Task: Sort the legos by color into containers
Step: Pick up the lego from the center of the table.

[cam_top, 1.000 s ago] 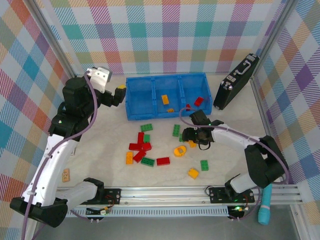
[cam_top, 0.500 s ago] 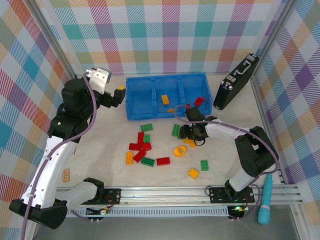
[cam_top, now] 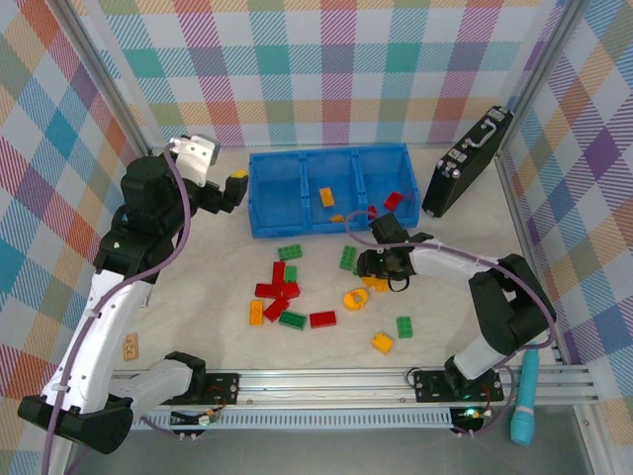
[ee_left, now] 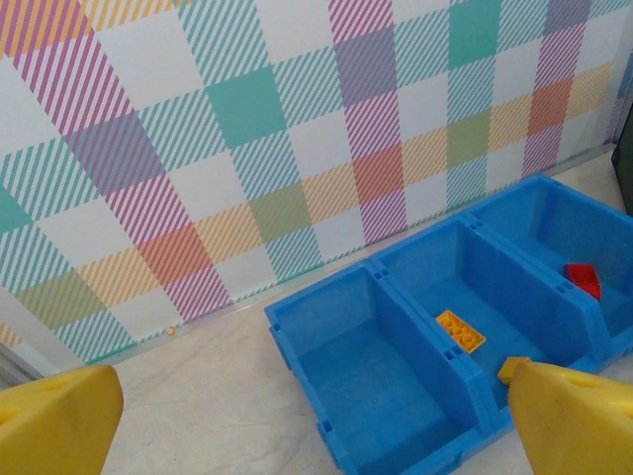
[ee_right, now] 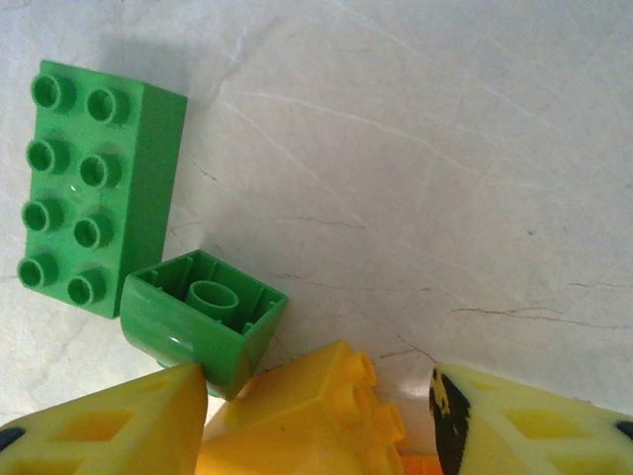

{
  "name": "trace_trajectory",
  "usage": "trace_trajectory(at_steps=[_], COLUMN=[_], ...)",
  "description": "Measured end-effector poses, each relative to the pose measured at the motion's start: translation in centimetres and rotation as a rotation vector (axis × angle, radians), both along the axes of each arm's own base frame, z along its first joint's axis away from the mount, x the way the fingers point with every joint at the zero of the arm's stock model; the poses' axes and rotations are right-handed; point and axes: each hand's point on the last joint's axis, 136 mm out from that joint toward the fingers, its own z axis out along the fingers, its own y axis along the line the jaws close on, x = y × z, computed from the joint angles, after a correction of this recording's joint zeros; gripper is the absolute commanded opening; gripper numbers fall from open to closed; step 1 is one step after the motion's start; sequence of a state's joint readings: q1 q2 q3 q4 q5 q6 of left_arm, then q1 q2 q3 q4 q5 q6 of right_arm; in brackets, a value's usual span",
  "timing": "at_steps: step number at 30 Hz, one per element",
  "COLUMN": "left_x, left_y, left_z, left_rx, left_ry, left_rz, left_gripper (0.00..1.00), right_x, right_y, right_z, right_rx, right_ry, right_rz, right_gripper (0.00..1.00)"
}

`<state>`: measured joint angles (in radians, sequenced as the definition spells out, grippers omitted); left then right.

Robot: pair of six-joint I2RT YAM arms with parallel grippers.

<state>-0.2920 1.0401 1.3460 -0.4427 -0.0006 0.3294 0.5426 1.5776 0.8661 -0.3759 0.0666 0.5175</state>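
The legos (cam_top: 322, 319) lie mostly loose on the table (cam_top: 198, 287), scattered in red, green and yellow-orange just in front of the blue bin (cam_top: 259, 203). In the left wrist view you can see two orange bricks (ee_left: 460, 330) on the floor of the bin's middle compartment and one red brick (ee_left: 584, 280) in the right-hand compartment.

Note the left gripper (cam_top: 235, 184): it hangs above the table, just beside the left end of the bin. Its yellow fingers (ee_left: 59, 430) are spread wide, with nothing between them.

Note the right gripper (cam_top: 368, 265): it is low on the table among the bricks, near the front of the bin. Its fingers (ee_right: 109, 426) are spread to either side of a yellow-orange brick (ee_right: 297, 421). A gap shows between that brick and the finger on the right of the right wrist view, so the brick is not pinched. A small green brick (ee_right: 203, 327) lies overturned against it, touching a green eight-stud brick (ee_right: 94, 188).

A black case (cam_top: 465, 163) leans to the right of the bin.
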Motion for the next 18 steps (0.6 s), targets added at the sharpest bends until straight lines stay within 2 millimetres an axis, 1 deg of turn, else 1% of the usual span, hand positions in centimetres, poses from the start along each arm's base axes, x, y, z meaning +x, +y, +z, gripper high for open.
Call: trace_trajectory(at_steps=[11, 18], left_x=[0.1, 0.4], left_y=[0.0, -0.1], left_z=[-0.1, -0.5], left_rx=[0.001, 0.004], left_ry=[0.004, 0.015], left_rz=[0.000, 0.000], left_gripper=[1.00, 1.00], right_x=[-0.7, -1.8], right_y=[0.5, 1.1], right_z=[0.0, -0.2], right_rx=[0.004, 0.011], right_ry=[0.007, 0.033], right_rz=[0.108, 0.188], right_gripper=[0.64, 0.65])
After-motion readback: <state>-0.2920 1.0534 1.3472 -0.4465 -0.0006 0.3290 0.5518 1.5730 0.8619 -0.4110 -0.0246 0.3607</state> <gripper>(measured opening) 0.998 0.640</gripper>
